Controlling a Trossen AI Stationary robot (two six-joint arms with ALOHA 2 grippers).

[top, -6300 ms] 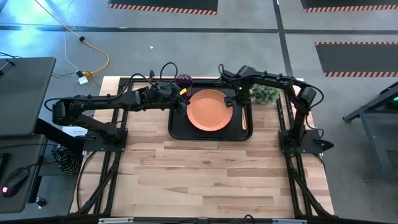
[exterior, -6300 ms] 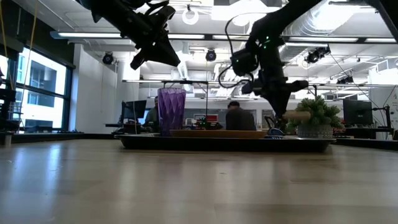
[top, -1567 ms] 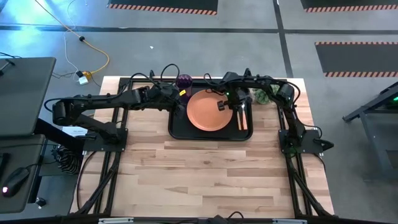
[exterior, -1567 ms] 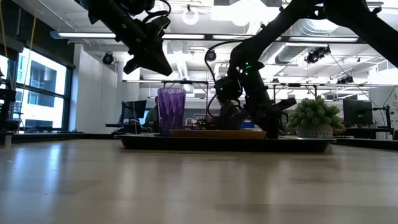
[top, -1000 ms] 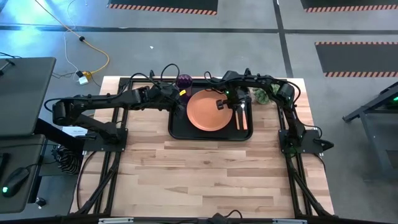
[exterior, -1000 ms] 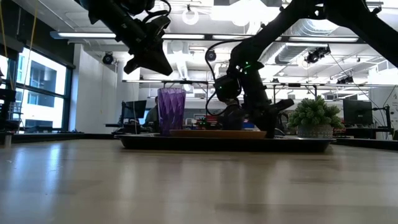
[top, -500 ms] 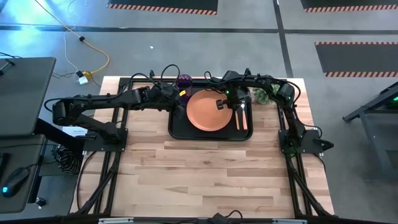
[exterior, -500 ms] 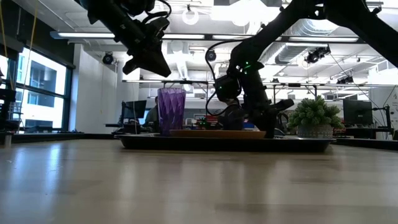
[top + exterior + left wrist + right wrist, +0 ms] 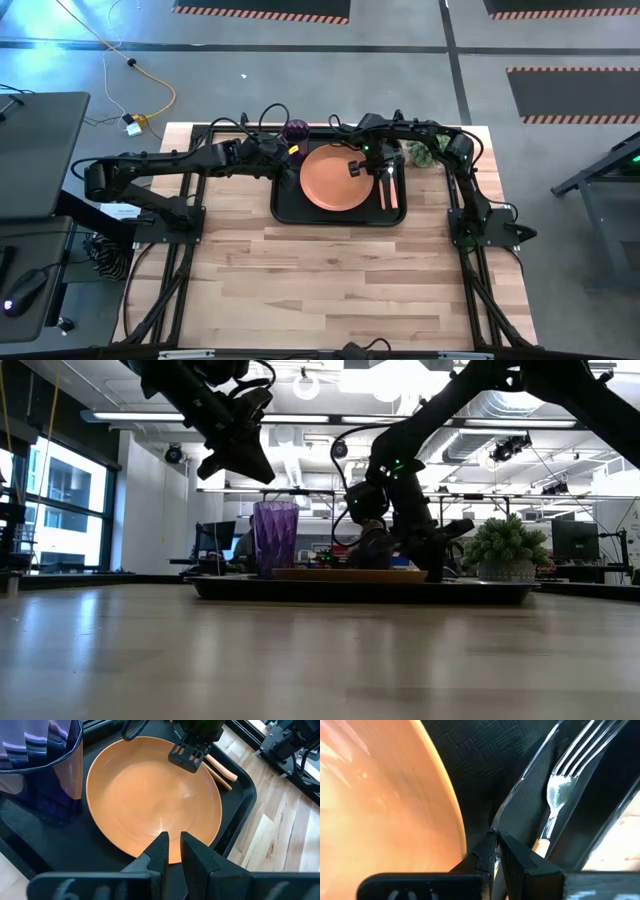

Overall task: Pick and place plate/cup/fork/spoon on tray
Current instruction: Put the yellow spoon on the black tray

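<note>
While the left tool (image 9: pixel 296 152) hovers shut above the cup (image 9: pixel 296 129), the shut right tool (image 9: pixel 496 851) sits between plate (image 9: pixel 380 795) rim and fork (image 9: pixel 565 775).

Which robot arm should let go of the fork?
The right one, probably. The right gripper is low over the tray, beside the plate, right at the fork. The left gripper hovers by the cup, away from the fork.

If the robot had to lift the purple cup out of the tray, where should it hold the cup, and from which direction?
Grip the cup around its faceted side wall, coming in level from the tray's left edge. It stands upright and tall at the tray's far-left corner, and the plate lies close on its other side. The left end effector hovers above it, probably the better placed.
</note>
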